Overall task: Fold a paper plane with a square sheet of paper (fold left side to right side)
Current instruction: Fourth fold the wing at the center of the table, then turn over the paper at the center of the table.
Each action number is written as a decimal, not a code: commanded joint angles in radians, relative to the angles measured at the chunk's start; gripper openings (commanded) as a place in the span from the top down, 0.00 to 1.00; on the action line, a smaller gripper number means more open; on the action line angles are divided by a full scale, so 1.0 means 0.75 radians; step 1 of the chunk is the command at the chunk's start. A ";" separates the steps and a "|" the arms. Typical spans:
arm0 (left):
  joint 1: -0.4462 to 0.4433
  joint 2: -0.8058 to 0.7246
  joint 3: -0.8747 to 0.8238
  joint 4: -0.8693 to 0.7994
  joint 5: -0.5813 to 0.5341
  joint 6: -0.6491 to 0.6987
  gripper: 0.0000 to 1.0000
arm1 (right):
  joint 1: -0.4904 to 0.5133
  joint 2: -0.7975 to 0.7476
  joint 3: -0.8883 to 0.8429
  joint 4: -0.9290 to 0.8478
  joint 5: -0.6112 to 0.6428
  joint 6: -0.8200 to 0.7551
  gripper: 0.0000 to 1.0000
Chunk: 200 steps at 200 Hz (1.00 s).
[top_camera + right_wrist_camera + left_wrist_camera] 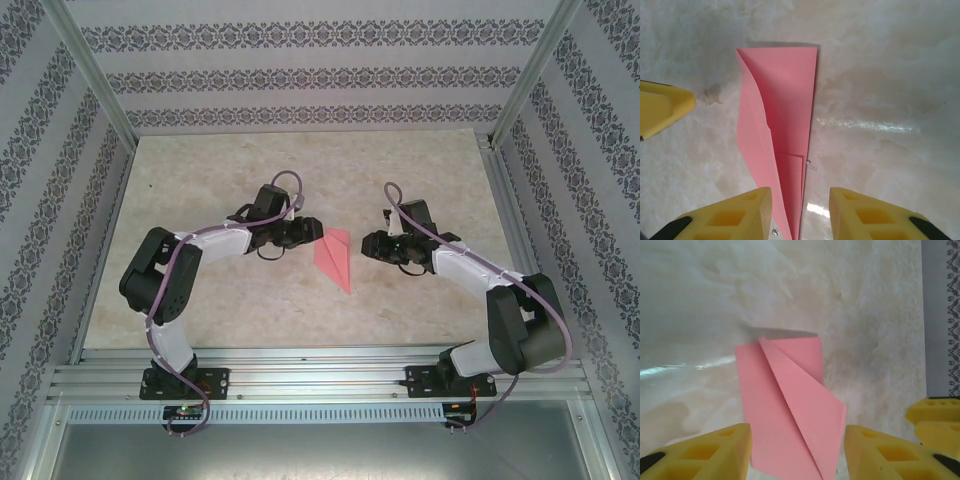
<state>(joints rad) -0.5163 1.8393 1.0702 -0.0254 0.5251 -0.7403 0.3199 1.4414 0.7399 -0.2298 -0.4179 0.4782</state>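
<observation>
The square sheet of paper [335,258] lies flat on the marble-look table, folded into a slim salmon-pink paper plane whose point aims at the near edge. My left gripper [312,232] hovers just off its left edge, open. In the left wrist view the folded paper [790,405] lies under the gap between the yellow fingers of that gripper [797,455], untouched. My right gripper [368,243] stands just right of the paper, open too. The right wrist view has the paper [777,125] running down toward the left finger of its gripper [800,215].
The table [200,180] is beige and glossy, enclosed by patterned walls and aluminium posts. An aluminium rail [320,370] runs along the near edge at the arm bases. The other arm's yellow finger [662,107] is close by at the left of the right wrist view.
</observation>
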 commanded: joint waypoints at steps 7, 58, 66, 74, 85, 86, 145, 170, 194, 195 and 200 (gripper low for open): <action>-0.033 0.090 0.066 0.080 0.000 -0.066 0.47 | 0.003 0.075 -0.060 0.212 -0.114 0.057 0.64; -0.044 0.145 0.092 0.080 -0.014 -0.091 0.46 | 0.079 0.240 -0.009 0.339 -0.170 0.067 0.62; -0.046 0.146 0.092 0.078 -0.014 -0.090 0.46 | 0.088 0.269 0.012 0.344 -0.168 0.069 0.62; -0.044 0.145 0.093 0.073 -0.015 -0.091 0.46 | 0.092 0.292 0.026 0.346 -0.160 0.070 0.63; -0.046 0.148 0.097 0.066 -0.019 -0.090 0.46 | 0.094 0.320 0.048 0.327 -0.128 0.066 0.65; -0.045 0.148 0.097 0.065 -0.019 -0.089 0.46 | 0.094 0.321 0.050 0.326 -0.125 0.065 0.65; -0.058 0.209 0.149 0.039 -0.009 -0.098 0.45 | 0.091 0.372 0.085 0.272 -0.082 0.040 0.89; -0.072 0.244 0.182 0.037 0.003 -0.102 0.45 | 0.091 0.371 0.082 0.265 -0.081 0.039 0.90; -0.088 0.273 0.215 0.030 0.006 -0.101 0.46 | 0.089 0.373 0.085 0.259 -0.083 0.036 0.90; -0.088 0.275 0.216 0.030 0.006 -0.101 0.46 | 0.089 0.374 0.084 0.258 -0.083 0.036 0.90; -0.091 0.281 0.222 0.027 0.006 -0.101 0.47 | 0.089 0.377 0.086 0.253 -0.081 0.035 0.90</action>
<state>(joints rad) -0.5644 2.0251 1.1957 -0.0093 0.5182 -0.8040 0.3862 1.7126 0.7795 -0.0330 -0.4950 0.5247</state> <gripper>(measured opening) 0.545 0.104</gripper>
